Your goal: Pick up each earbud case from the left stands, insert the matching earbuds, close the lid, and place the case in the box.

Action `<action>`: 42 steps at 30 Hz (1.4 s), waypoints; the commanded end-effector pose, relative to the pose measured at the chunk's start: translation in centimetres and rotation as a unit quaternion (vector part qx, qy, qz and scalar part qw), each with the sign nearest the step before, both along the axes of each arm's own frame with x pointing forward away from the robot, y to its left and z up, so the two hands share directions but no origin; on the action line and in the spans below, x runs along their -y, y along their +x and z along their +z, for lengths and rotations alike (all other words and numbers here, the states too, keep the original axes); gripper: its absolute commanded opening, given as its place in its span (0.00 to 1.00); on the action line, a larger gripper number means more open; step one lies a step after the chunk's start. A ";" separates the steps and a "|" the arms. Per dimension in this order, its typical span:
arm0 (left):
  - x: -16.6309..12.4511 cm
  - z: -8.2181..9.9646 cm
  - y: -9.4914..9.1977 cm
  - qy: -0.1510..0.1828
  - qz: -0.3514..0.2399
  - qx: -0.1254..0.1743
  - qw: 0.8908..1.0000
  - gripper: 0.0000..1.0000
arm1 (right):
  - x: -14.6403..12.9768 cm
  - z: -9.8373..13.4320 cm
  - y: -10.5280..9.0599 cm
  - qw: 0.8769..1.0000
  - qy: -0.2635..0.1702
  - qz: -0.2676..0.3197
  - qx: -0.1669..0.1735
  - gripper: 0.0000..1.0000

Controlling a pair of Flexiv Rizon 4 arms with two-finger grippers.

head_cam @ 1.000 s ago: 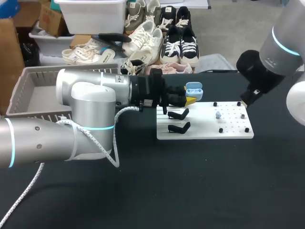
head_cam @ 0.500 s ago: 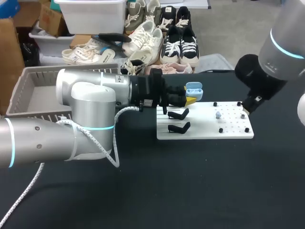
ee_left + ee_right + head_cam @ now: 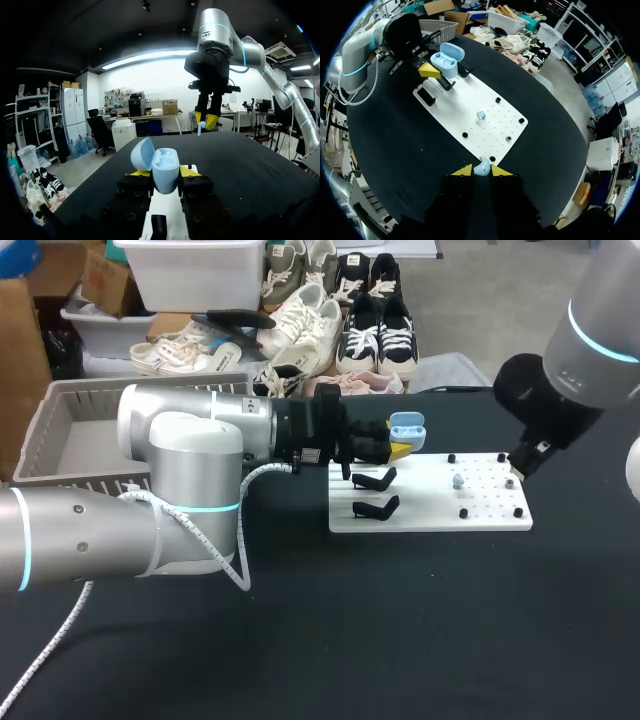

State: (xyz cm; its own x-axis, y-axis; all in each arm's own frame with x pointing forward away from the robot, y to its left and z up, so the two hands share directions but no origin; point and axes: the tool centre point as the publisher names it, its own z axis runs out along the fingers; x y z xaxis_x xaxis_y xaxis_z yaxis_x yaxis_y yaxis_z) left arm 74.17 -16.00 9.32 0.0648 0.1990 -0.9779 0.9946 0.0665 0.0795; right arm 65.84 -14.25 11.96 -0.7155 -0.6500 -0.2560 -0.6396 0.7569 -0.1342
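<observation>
Holding is noted on both arms. The left gripper point(image 3: 161, 172) is clamped on the open blue case point(image 3: 159, 165), one finger pressed to each flank. The case is carried in the air over the far left corner of the white board point(image 3: 430, 515), above the two black stands point(image 3: 376, 480).

The right gripper point(image 3: 481, 170) is closed on a pale earbud point(image 3: 482, 166), pinched between the yellow tips. It is held above the board's right edge, well apart from the case. A second earbud point(image 3: 480, 115) is seen lying on the board between the two grippers.

Key relation: from the right jaws, the case lies straight across the board, toward the left arm. The right arm is the one placed to close that gap, since the left arm is taken up with the case.

The case's lid is thrown back on the far side. Its two wells are turned upward, in plain sight of the right wrist camera. Its long axis is judged to run roughly in line with the left fingers, pointing out toward the right arm.

The earbud's own axis cannot be read, as too little of it is shown. Its fit to a well will have to be judged closer in.

The grey box point(image 3: 60, 430) is set behind the left arm, with nothing seen in it.
</observation>
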 end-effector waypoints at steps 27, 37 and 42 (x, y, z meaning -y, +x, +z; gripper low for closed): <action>0.0 -0.1 0.0 -0.001 0.000 0.000 1.000 0.00 | -7.9 5.5 1.2 0.766 0.106 -0.625 -0.107 0.00; 0.0 -0.1 0.0 -0.001 0.000 0.000 1.000 0.00 | -10.7 6.3 2.3 0.736 0.134 -0.658 -0.088 0.00; 0.0 -0.1 0.0 -0.001 0.000 0.000 1.000 0.00 | -12.8 6.1 4.0 0.766 0.129 -0.627 -0.059 0.00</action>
